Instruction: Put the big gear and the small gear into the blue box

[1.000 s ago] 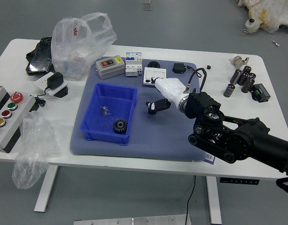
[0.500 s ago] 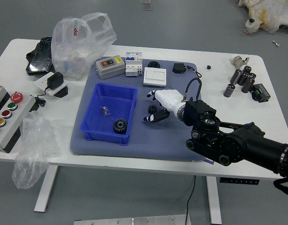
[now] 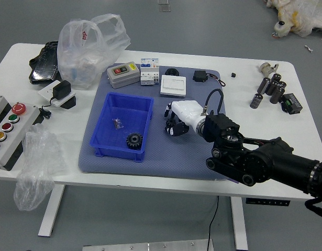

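R hand point(image 3: 189, 113) in, fingers curled round small gear point(image 3: 171, 124)! Blue box point(image 3: 120, 152) to L w/ big gear point(image 3: 134, 140); white box point(image 3: 173, 86) beyond. Grey mat point(image 3: 176, 159), white tbl point(image 3: 304, 125), grey flr point(image 3: 140, 217).

The right arm point(image 3: 273, 161) is built of glossy black segments with rounded joint housings point(image 3: 248, 179). The right hand point(image 3: 190, 113) is covered in smooth white and fitted with black fingers point(image 3: 177, 129). The wrist area is arched over by a black cable point(image 3: 213, 90).

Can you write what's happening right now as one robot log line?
right hand: at small gear, grip unclear | big gear: in box | left hand: out of view
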Motion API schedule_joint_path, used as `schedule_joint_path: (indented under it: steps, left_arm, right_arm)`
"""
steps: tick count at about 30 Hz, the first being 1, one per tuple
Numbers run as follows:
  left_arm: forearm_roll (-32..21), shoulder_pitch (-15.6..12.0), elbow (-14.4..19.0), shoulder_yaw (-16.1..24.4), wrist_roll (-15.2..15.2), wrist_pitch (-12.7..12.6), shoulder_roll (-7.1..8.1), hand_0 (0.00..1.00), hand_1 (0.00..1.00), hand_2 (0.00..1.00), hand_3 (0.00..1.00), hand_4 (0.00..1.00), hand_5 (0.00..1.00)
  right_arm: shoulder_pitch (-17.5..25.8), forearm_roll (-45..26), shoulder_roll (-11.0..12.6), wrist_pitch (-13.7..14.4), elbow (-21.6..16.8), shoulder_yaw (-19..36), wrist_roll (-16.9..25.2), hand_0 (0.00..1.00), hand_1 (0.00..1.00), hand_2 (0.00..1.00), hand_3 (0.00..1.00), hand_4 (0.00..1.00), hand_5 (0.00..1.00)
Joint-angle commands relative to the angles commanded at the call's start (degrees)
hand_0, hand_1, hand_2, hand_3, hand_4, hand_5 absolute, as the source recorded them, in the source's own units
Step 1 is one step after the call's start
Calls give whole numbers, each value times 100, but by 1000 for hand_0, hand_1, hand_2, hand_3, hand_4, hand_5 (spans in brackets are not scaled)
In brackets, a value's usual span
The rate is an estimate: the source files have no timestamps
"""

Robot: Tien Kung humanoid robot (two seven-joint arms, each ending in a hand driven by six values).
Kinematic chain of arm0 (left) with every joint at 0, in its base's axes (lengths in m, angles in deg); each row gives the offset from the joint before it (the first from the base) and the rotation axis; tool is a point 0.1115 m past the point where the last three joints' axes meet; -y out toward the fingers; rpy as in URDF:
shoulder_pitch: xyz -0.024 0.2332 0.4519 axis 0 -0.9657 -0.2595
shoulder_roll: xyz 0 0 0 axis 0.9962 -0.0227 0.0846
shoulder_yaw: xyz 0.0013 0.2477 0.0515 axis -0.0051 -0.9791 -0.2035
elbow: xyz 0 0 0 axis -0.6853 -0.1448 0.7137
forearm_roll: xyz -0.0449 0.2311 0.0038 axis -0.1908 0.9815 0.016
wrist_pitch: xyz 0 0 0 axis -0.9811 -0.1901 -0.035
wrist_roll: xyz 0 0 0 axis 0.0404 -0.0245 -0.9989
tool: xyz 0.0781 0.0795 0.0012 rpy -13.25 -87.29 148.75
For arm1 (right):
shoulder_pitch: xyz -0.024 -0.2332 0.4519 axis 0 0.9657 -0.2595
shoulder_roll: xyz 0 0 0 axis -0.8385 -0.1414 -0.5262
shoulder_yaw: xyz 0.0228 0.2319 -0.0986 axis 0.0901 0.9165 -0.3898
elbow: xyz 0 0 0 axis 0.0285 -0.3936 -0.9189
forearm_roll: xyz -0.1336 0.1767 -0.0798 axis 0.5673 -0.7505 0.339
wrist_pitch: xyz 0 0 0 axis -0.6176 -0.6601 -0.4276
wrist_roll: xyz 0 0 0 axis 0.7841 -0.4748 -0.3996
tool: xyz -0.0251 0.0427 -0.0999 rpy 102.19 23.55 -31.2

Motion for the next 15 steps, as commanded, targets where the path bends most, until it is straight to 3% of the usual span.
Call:
schedule_joint_path:
  steps: [15]
  left_arm:
    - [-44,-11,-3,-25,31,-8,-11,659,617,602,754,745,655]
  right_arm:
    - [-74,121,140,21,-76,159,-4,278,420,494,630,359,110]
